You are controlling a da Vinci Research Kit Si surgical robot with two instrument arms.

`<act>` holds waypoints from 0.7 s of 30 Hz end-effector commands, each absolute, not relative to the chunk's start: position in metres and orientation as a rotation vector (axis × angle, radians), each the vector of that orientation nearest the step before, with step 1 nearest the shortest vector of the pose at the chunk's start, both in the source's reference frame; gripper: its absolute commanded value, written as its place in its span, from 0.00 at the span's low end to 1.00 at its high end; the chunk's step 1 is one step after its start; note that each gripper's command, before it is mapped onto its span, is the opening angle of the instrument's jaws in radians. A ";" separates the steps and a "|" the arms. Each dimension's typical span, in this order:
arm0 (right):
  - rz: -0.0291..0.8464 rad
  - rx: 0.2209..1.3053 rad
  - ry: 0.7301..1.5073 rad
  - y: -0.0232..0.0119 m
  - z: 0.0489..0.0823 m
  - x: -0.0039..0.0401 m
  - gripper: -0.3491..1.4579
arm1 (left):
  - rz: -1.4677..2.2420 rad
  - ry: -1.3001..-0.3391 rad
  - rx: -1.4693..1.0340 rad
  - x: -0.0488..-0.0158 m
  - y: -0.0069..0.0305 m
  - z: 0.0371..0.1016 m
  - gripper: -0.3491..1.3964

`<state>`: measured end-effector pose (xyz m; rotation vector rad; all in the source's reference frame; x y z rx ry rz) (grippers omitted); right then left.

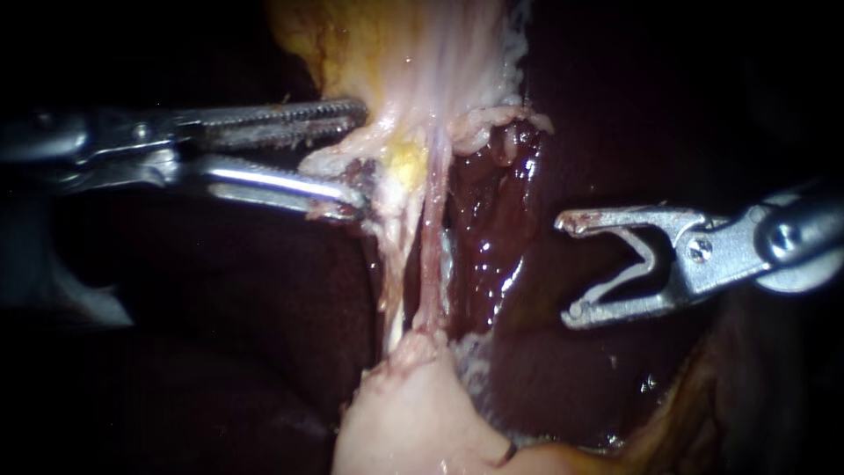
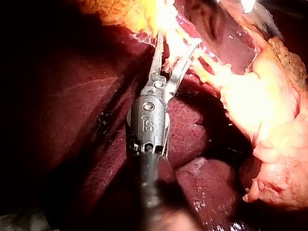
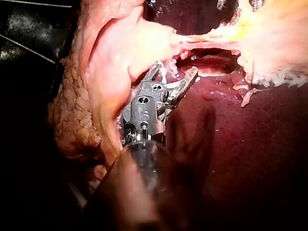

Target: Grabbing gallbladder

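**Gallbladder not yet held: open jaws set at its edge**

The gallbladder [image 1: 422,62], judged to be the pale yellowish tissue at 12 o'clock, is met at its lower 9 o'clock margin by the left instrument [image 1: 362,158]. Its jaws are spread wide with a ragged fringe of that tissue between them, and no clamping is seen, so closing is judged the step left. The right instrument [image 1: 567,268], at 3 o'clock, is held with jaws well open and empty, over the liver [image 1: 501,229] and apart from the pale tissue. Taut tubes [image 1: 431,255] run toward 6 o'clock just beside the left tips, so little margin is left there. Open room is seen toward 9 and 3 o'clock.
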<state>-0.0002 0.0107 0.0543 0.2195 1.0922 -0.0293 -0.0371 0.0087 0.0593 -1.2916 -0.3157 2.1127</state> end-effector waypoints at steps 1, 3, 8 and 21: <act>-0.029 0.220 1.092 0.0107 0.0543 -0.0002 0.47 | 2.113 -0.315 -1.281 -0.0371 0.0086 0.0595 0.38; -0.029 0.220 1.092 0.0107 0.0543 -0.0002 0.47 | 2.112 -0.320 -1.277 -0.0372 0.0084 0.0598 0.36; -0.029 0.220 1.092 0.0107 0.0543 -0.0002 0.47 | 2.111 -0.329 -1.269 -0.0370 0.0086 0.0595 0.19; -0.030 0.220 1.093 0.0107 0.0543 -0.0003 0.47 | 2.056 -0.378 -1.227 -0.0355 0.0100 0.0563 0.00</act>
